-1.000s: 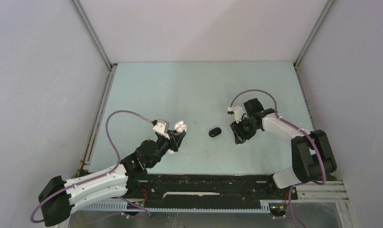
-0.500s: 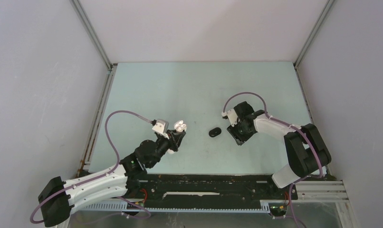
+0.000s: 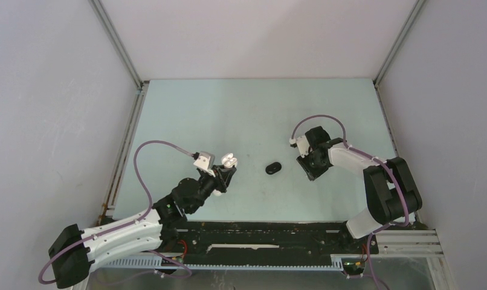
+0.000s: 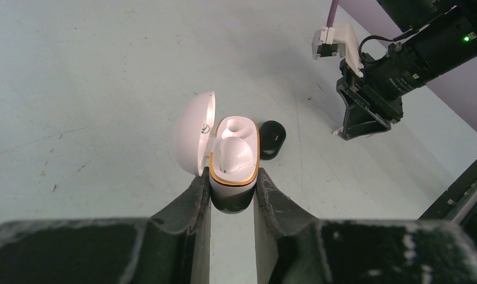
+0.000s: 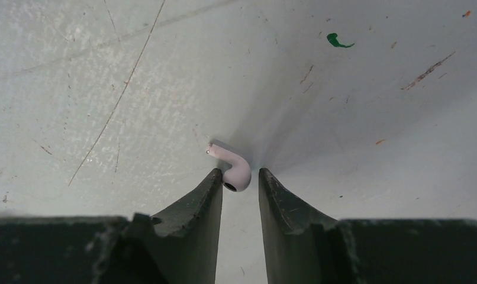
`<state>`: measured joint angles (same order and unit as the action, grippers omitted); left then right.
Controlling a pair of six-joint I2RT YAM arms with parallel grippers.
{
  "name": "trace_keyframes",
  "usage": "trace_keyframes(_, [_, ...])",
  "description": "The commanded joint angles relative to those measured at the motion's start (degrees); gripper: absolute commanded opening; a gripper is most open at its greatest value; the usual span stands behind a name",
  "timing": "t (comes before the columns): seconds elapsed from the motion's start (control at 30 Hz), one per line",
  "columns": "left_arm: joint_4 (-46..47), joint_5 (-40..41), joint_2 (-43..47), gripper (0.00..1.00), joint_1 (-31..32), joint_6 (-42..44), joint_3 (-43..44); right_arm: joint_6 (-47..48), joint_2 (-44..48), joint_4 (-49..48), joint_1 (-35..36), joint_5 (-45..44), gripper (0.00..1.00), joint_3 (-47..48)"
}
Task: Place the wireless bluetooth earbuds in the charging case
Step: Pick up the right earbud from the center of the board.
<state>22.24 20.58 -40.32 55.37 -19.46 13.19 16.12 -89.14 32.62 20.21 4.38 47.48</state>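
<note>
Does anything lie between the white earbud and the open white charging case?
A small black oval piece lies between the white earbud and the open white charging case in the left hand.

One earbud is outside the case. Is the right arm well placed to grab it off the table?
Probably yes: the earbud lies with its head between the open tips of the right gripper, and nothing crowds it.
</note>
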Motion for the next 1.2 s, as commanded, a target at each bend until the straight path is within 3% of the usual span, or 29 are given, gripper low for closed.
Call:
trace_keyframes(0.0, [3.48,-0.13,-0.2,0.03,0.26,0.22,-0.06,1.0,0.65,-1.51,-0.17,0.29,0.3,1.65])
trace_keyframes(0.3, [3.51,-0.11,0.08,0.03,0.26,0.31,-0.45,1.96,0.13,-2.44,-0.17,0.4,0.22,1.61])
trace_keyframes(0.53, [3.59,-0.44,-0.37,0.03,0.26,0.28,-0.27,1.01,-0.85,-2.01,-1.24,-2.57,0.33,1.59])
trace_keyframes(0.77, [3.99,-0.52,-0.67,0.03,0.26,0.48,-0.33,1.14,-1.07,-2.03,-2.99,-0.47,0.26,1.65])
trace_keyframes(1.17, [4.55,-0.88,-0.91,0.03,0.26,0.01,-0.85,3.01,-1.22,-2.59,-2.59,1.1,0.23,1.59])
